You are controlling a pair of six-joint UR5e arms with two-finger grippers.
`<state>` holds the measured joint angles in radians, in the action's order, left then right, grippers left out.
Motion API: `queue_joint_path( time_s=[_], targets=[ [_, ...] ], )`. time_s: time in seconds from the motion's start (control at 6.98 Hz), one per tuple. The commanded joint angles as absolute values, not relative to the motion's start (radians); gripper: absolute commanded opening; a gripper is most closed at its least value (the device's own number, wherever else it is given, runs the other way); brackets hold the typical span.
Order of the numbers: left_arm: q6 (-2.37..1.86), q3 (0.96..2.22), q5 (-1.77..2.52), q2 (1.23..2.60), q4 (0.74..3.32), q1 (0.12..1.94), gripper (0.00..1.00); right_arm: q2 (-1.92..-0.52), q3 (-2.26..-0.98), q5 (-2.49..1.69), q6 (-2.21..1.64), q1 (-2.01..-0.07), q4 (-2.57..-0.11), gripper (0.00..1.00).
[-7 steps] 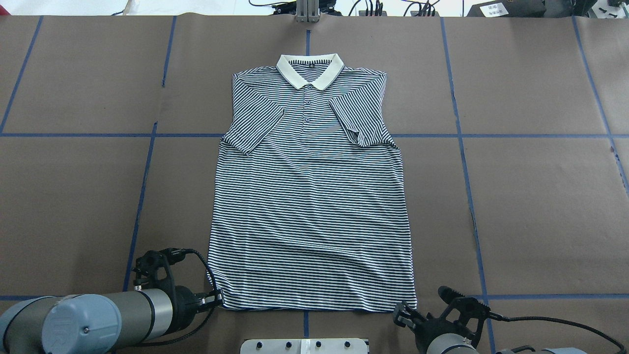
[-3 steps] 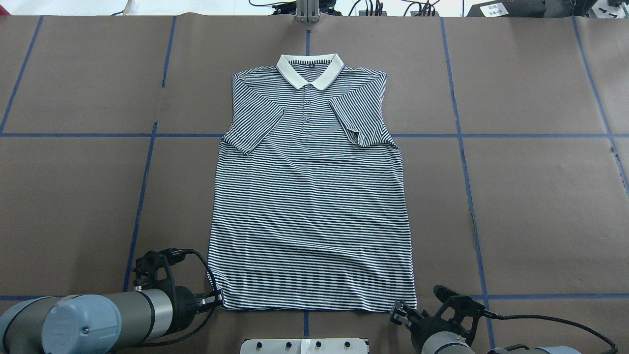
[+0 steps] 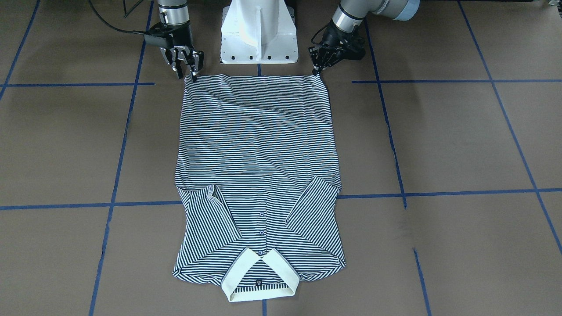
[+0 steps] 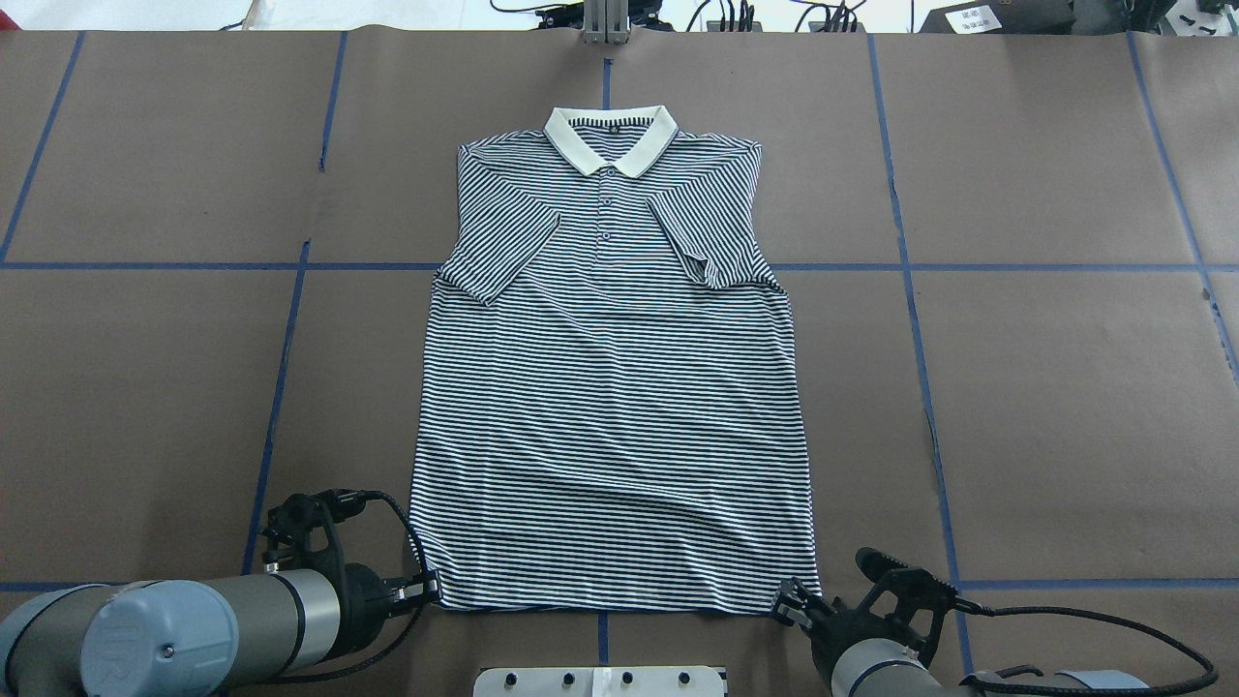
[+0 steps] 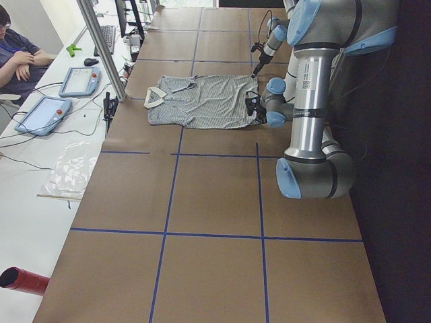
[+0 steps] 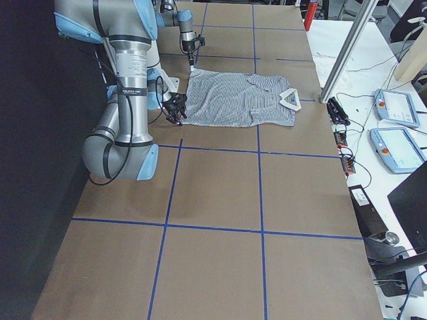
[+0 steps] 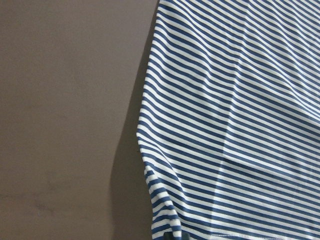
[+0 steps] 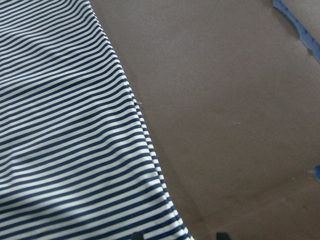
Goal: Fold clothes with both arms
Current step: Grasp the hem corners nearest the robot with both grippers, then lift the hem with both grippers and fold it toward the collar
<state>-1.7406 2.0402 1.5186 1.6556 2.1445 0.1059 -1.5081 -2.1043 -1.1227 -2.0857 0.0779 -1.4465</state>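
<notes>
The navy-and-white striped polo shirt [image 4: 610, 387] lies flat on the brown table, cream collar [image 4: 610, 136] at the far end and both sleeves folded in over the chest. My left gripper [image 4: 431, 587] sits at the hem's left corner, its fingers pinched together on the slightly bunched fabric [image 7: 165, 220]. My right gripper [image 4: 789, 602] is at the hem's right corner and open. In the right wrist view the hem corner [image 8: 175, 227] lies between its two fingertips [image 8: 137, 235]. The front-facing view shows both at the hem: left gripper [image 3: 315, 71], right gripper [image 3: 188, 74].
The white pedestal base [image 3: 259, 30] stands just behind the hem. Blue tape lines [image 4: 281, 387] cross the brown table cover. A metal post [image 4: 605, 19] rises at the far edge. A person [image 5: 17, 60] sits at a side bench with control pendants [image 6: 393, 107].
My right gripper has moved forward and inward to the hem's right corner. The left arm and the shirt have stayed put.
</notes>
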Motion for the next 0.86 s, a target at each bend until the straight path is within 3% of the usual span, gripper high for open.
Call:
queue_joint_path(
  time_s=[0.0,0.14,0.43,0.72],
  targets=[
    [-1.74,2.042,1.519,1.657,2.145,0.106,0.0,-1.503,-2.105,-1.123,-2.083,0.074,-1.447,0.32],
    [-1.74,2.042,1.52,1.657,2.145,0.106,0.0,-1.502,-2.103,-1.121,-2.085,0.072,-1.447,0.19],
    [-1.74,2.049,1.52,1.655,2.145,0.106,0.0,-1.5,-2.106,-1.12,-2.089,0.074,-1.447,0.03],
    [-1.74,2.06,1.522,1.655,2.145,0.106,0.0,-1.502,-2.115,-1.117,-2.092,0.068,-1.447,0.0]
  ],
)
